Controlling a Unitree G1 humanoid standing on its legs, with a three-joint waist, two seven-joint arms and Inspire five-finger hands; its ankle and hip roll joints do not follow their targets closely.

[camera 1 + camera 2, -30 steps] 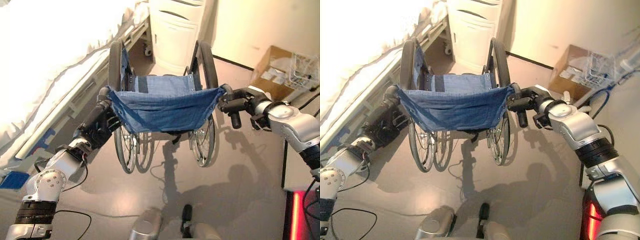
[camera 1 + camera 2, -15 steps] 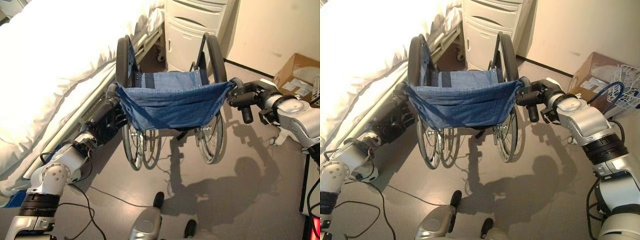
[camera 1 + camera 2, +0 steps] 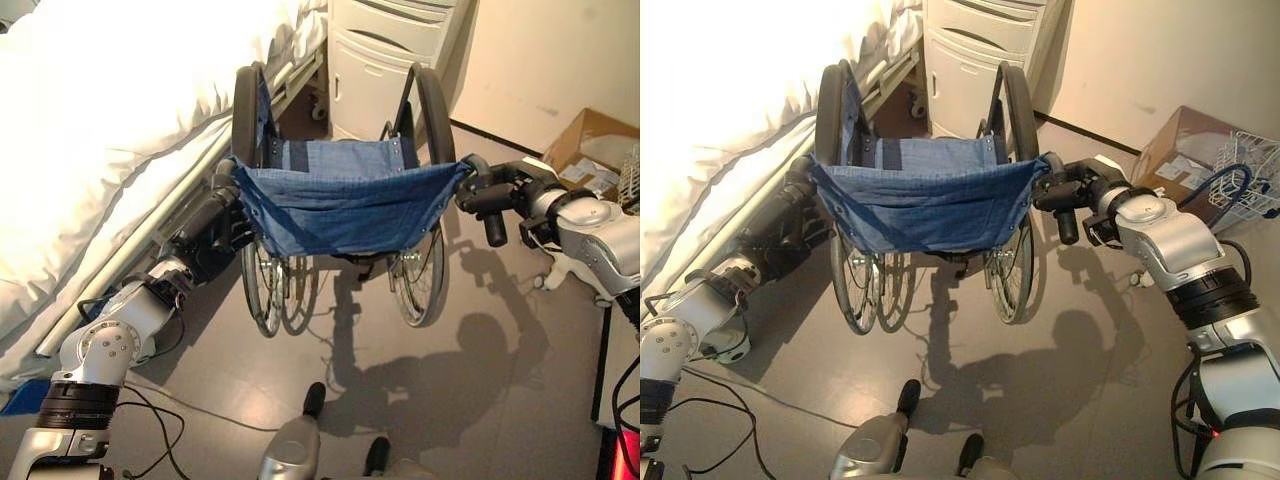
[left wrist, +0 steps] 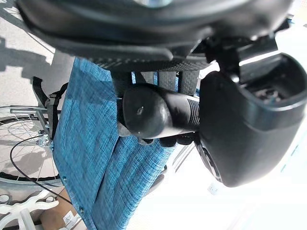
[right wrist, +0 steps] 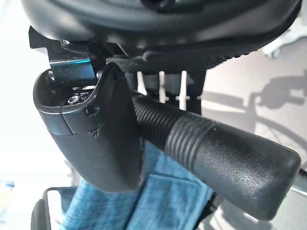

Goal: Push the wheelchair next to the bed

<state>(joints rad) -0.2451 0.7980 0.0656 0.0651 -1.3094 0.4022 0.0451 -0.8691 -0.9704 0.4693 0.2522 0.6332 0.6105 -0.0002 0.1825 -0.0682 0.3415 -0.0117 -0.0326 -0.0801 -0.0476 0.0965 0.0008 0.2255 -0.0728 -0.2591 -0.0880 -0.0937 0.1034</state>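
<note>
Wheelchair [image 3: 340,200] stands just beside the bed [image 3: 90,150], seen from behind — a folding frame with a blue fabric back sling, two large dark-tyred spoked wheels and black ribbed push grips. Its left wheel sits close to the bed's side rail. The left hand [image 3: 210,235] is curled round the left push grip [image 4: 158,115]; the right hand [image 3: 495,195] wraps the right push grip [image 5: 216,153]. A white cabinet [image 3: 390,55] stands ahead, a cardboard box [image 3: 590,150] off to the right.

The wheelchair [image 3: 340,200] has rolled forward — closer alongside the bed [image 3: 90,150] (both hands gripping)
</note>
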